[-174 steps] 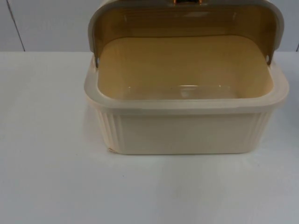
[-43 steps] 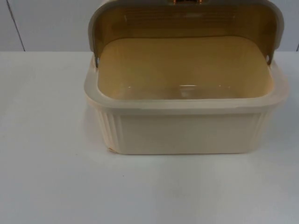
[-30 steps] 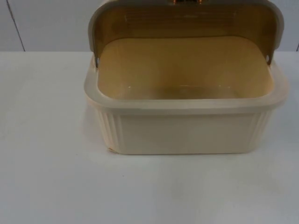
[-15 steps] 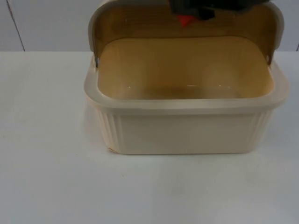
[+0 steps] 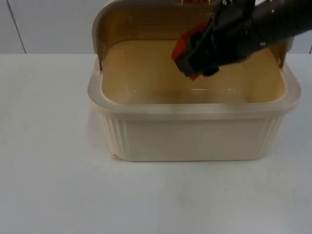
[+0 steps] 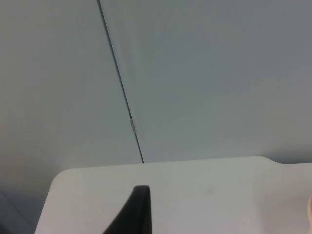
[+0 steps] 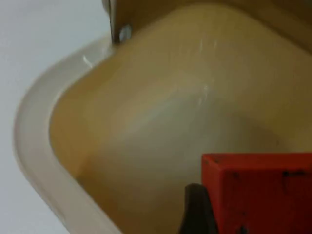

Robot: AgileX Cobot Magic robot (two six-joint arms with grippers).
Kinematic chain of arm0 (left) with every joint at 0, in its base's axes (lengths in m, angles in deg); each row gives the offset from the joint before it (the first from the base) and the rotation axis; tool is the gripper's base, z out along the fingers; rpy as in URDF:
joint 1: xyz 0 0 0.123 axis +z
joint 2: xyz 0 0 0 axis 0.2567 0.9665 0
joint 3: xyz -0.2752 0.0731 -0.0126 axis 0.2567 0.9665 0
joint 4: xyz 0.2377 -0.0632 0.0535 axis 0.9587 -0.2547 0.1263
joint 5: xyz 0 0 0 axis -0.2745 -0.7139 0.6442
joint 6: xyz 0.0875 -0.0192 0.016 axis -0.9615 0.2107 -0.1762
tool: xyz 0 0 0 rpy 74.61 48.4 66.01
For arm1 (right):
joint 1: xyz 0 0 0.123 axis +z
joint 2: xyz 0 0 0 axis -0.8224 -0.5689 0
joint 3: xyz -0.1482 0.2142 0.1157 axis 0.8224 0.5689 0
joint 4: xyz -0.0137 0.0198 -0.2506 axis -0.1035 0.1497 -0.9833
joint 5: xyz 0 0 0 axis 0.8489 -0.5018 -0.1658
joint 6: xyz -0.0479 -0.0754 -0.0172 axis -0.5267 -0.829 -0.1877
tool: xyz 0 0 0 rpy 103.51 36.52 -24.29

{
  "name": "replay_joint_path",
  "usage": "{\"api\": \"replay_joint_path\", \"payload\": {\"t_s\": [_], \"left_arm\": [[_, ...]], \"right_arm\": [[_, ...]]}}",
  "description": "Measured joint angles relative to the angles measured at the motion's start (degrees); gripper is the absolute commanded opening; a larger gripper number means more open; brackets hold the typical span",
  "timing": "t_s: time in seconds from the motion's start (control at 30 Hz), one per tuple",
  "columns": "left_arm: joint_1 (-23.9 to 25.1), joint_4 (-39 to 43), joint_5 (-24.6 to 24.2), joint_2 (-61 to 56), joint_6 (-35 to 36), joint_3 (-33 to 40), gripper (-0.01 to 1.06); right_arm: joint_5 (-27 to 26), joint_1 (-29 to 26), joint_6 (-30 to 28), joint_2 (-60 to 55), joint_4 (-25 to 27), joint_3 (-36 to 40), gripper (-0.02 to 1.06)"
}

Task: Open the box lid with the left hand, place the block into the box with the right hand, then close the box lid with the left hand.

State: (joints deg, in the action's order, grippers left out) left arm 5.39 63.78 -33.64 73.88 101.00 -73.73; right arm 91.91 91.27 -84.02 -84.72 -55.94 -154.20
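From above, a cream box (image 5: 195, 131) sits on the white table (image 5: 48, 185), lid (image 5: 105, 24) raised; the right gripper (image 5: 187, 61) hangs over its cavity, pinching a red block (image 5: 184, 43). At the left wrist, a black fingertip (image 6: 134, 212) faces the grey partition wall (image 6: 204, 73); that arm waits, finger spread unclear. At the right wrist, the block hovers above the box floor. Placing is underway; release comes next. No writing is legible.

The top camera looks down and forward onto the box (image 5: 195, 122). The right wrist camera sits close inside that same box (image 7: 44, 161). The left wrist camera faces the wall (image 6: 204, 73) away from it.
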Motion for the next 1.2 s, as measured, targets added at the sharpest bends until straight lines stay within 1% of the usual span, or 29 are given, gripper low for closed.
{"api": "replay_joint_path", "payload": {"t_s": [0.03,0.07,0.13,0.17,0.2,0.23,0.27,0.3,0.33,0.37,0.4,0.43,0.53,0.73,0.83,0.93,1.0,1.2], "left_arm": [[0.0,0.1,-0.3,0.0,0.0,0.0,1.04],[0.0,0.3,-0.8,0.0,0.0,0.0,1.04],[0.0,0.8,-1.3,0.0,0.0,0.0,1.04],[0.0,0.8,-1.3,0.0,0.0,0.0,1.04],[0.0,0.9,-1.4,0.0,0.0,0.0,1.04],[0.0,0.9,-1.4,0.0,0.0,0.0,1.04],[0.0,0.9,-1.4,0.0,0.0,0.0,1.04],[0.0,0.9,-1.4,0.0,0.0,0.0,1.04],[0.0,1.0,-1.4,0.0,0.0,0.0,1.04],[0.0,1.0,-1.4,0.0,0.0,0.0,1.04],[0.0,1.0,-1.4,0.0,0.0,0.0,1.04],[0.0,1.1,-1.4,0.0,0.0,0.0,1.04],[0.0,1.1,-1.4,0.0,0.0,0.0,1.04],[0.0,1.1,-1.4,0.0,0.0,0.0,1.04],[0.0,1.1,-1.4,0.0,0.0,0.0,1.04],[0.0,1.1,-1.4,0.0,0.0,0.0,1.04],[0.0,1.1,-1.4,0.0,0.0,0.0,1.04],[0.0,1.1,-1.4,0.0,0.0,0.0,1.04]], "right_arm": [[0.6,0.0,5.3,-0.6,-4.2,0.0,0.01],[1.3,0.0,10.8,-0.9,-10.1,0.0,0.01],[2.3,0.0,26.1,-1.3,-24.7,0.0,0.01],[2.3,0.0,26.1,-1.3,-24.7,0.0,0.01],[2.7,0.0,34.2,-1.3,-31.9,0.0,0.01],[2.8,0.0,44.3,-1.3,-41.0,0.0,0.01],[2.8,0.0,51.0,-1.3,-47.2,0.0,0.01],[2.8,0.0,53.9,-1.3,-49.1,0.0,0.01],[2.8,-0.3,61.2,-1.8,-56.5,0.0,0.01],[2.8,-0.3,61.2,-1.8,-56.5,0.0,0.01],[2.8,-0.3,66.0,-2.2,-60.4,0.0,0.01],[2.7,-0.4,70.0,-2.9,-62.9,0.0,0.01],[1.7,-0.4,75.1,-4.3,-66.6,0.0,0.01],[-0.8,-0.6,77.2,-5.6,-67.7,0.0,0.01],[-2.9,-2.0,78.5,-6.7,-67.7,0.0,0.01],[-2.9,-2.5,78.5,-6.9,-67.7,0.0,0.01],[-2.9,-2.6,76.5,-6.9,-67.9,0.0,0.01],[-3.9,-2.6,74.9,-6.9,-68.0,0.0,0.01]]}}
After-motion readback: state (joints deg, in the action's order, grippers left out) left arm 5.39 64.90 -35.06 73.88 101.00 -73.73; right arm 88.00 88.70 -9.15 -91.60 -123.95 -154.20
